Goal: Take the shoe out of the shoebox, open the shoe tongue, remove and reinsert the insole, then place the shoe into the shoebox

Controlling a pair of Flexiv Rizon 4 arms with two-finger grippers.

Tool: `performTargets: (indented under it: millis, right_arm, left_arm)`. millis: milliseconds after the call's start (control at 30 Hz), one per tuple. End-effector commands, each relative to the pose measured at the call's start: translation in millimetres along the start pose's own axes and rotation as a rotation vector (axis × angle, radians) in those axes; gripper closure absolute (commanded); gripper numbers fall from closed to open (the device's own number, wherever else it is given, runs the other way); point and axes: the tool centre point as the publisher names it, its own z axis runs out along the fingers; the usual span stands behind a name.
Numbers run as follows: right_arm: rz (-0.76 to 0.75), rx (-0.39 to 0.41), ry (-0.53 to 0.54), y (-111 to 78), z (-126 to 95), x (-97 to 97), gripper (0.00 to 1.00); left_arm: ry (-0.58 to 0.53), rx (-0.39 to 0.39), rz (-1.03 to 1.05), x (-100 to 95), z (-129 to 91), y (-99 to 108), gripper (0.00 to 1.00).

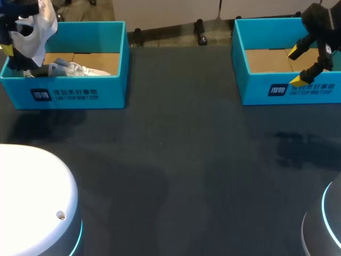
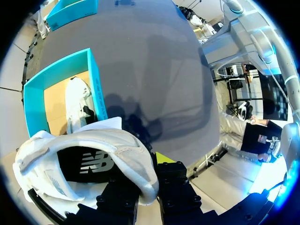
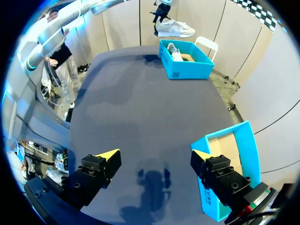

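Note:
My left gripper (image 1: 11, 47) hangs above the left end of the left teal shoebox (image 1: 80, 93), shut on a white shoe (image 1: 37, 26) lifted clear of the box. In the left wrist view the shoe (image 2: 108, 140) fills the space over my gripper (image 2: 147, 178), its dark inside showing, the fingers clamped on its edge. A second white shoe (image 1: 80, 69) lies in that box (image 2: 96, 89). My right gripper (image 1: 298, 66) is open above the front wall of the right teal shoebox (image 1: 256, 90); in its own view the gripper (image 3: 153, 157) holds nothing.
The right shoebox (image 3: 234, 150) shows only its brown cardboard floor. Dark tabletop (image 1: 181, 160) stretches between and in front of the two boxes. Parts of my arms, white (image 1: 32, 202) and grey (image 1: 325, 229), show in the near corners.

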Motion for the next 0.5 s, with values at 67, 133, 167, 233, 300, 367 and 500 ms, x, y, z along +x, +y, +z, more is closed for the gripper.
performTargets:
  millis: [67, 133, 167, 233, 300, 367, 500]
  right_arm:
    - [0.001, 0.003, 0.002, 0.6, 0.7, -1.2, 0.0]
    - [0.001, 0.003, 0.002, 0.6, 0.7, -1.2, 0.0]
    - [0.001, 0.003, 0.002, 0.6, 0.7, -1.2, 0.0]
    - [0.001, 0.003, 0.002, 0.6, 0.7, -1.2, 0.0]
    - [0.001, 0.003, 0.002, 0.6, 0.7, -1.2, 0.0]
    - [0.001, 0.003, 0.002, 0.6, 0.7, -1.2, 0.0]
    - [0.001, 0.003, 0.002, 0.6, 0.7, -1.2, 0.0]
  left_arm:
    - [-0.002, -0.002, 0.0, 1.1, -1.1, 0.4, 1.0]
    - [-0.002, -0.002, 0.0, 1.1, -1.1, 0.4, 1.0]
    - [-0.002, -0.002, 0.0, 1.1, -1.1, 0.4, 1.0]
    - [-0.002, -0.002, 0.0, 1.1, -1.1, 0.4, 1.0]
    - [-0.002, -0.002, 0.0, 1.1, -1.1, 0.4, 1.0]
    - [-0.002, -0.002, 0.0, 1.1, -1.1, 0.4, 1.0]
    - [-0.011, -0.033, 0.006, 3.6, -1.5, 8.6, 1.0]
